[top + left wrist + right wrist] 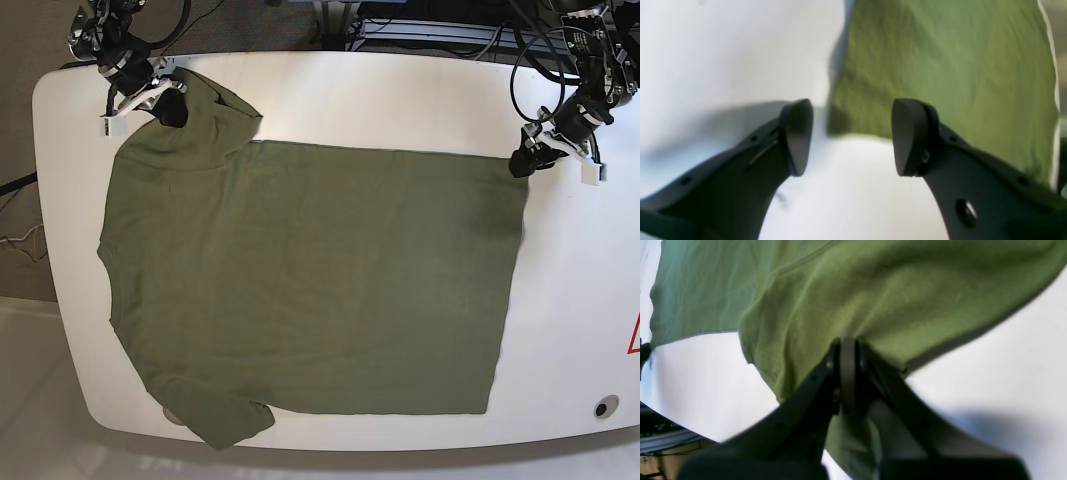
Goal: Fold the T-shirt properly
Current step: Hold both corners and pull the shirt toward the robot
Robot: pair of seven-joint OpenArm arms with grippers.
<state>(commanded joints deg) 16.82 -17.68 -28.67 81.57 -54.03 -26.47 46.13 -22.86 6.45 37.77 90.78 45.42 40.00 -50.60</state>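
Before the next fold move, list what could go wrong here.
1. Only the right claw is shut on the T-shirt, at a sleeve; pulling now would likely drag the cloth unevenly.
2. The left claw is open beside the hem corner, holding nothing; it may close on bare table.
3. A sleeve overhangs the table's near edge and could slip further.

The T-shirt (310,280) covers most of the bench (420,100), leaving bare white strips along the far edge and the wide right end. The left tool (528,160) hangs open just off the shirt's corner. The right tool (172,105) blocks the far-left corner, clamped on cloth.
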